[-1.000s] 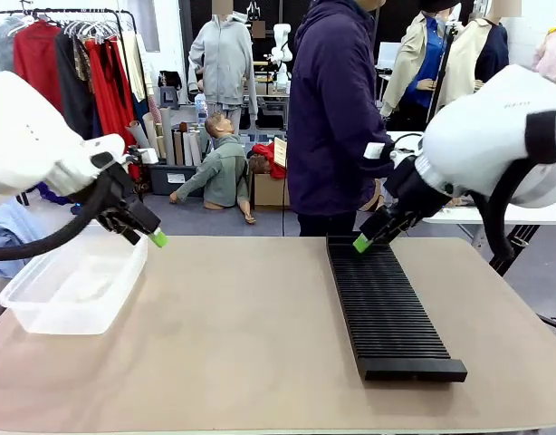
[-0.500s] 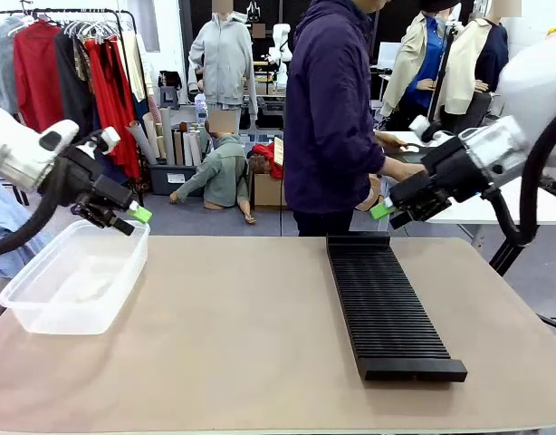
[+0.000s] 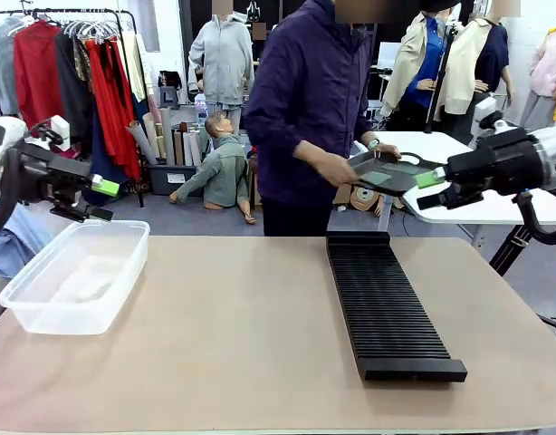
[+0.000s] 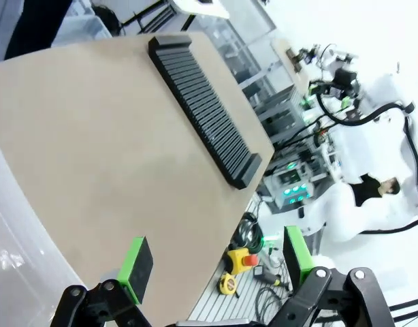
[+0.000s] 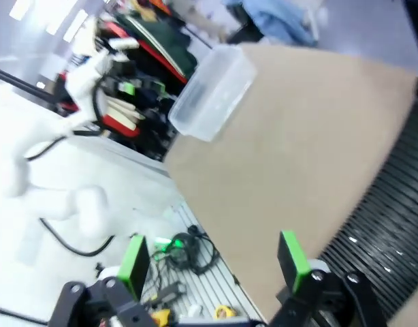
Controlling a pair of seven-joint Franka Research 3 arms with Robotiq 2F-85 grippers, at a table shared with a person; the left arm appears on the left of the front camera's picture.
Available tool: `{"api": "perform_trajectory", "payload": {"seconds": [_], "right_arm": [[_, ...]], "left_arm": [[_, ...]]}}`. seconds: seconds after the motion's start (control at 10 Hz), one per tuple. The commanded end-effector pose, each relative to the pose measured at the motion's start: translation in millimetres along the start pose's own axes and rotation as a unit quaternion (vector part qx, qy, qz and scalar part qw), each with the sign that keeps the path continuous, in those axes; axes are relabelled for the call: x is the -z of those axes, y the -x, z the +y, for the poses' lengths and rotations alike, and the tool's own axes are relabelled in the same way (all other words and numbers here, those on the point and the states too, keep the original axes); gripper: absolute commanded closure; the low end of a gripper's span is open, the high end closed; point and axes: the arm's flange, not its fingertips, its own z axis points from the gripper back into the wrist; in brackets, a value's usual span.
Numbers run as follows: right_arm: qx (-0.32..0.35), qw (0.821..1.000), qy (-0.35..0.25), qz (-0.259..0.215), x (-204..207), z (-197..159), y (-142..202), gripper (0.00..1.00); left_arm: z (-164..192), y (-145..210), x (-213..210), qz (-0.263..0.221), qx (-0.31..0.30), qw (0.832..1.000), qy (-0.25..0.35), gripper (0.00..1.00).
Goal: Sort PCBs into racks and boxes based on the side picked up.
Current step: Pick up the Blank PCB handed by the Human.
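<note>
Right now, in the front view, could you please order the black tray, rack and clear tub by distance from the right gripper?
1. The black tray, held by the person, beside the right gripper.
2. The rack, on the table below it.
3. The clear tub, at the table's left side.

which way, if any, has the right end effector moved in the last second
Yes. The right end effector has lifted up and to picture right, off the far end of the black rack.

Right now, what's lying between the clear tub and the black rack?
Nothing. In the front view, the table between the clear tub and the black rack is bare.
</note>
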Motion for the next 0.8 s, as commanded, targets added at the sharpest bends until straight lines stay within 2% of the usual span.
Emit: {"api": "perform_trajectory", "payload": {"seconds": [0.0,0.3,0.7], "right_arm": [[-0.012,0.998,-0.054,-0.031,-14,-10,0,0.00],[-0.003,0.995,-0.081,-0.066,-34,-19,11,0.00],[-0.010,0.991,-0.108,-0.076,-42,-29,20,0.00]], "left_arm": [[6,5,-16,-0.039,-0.009,0.999,0.029,0.00],[14,21,-44,-0.086,-0.019,0.995,0.047,0.00],[26,29,-53,-0.106,-0.029,0.993,0.053,0.00]]}}
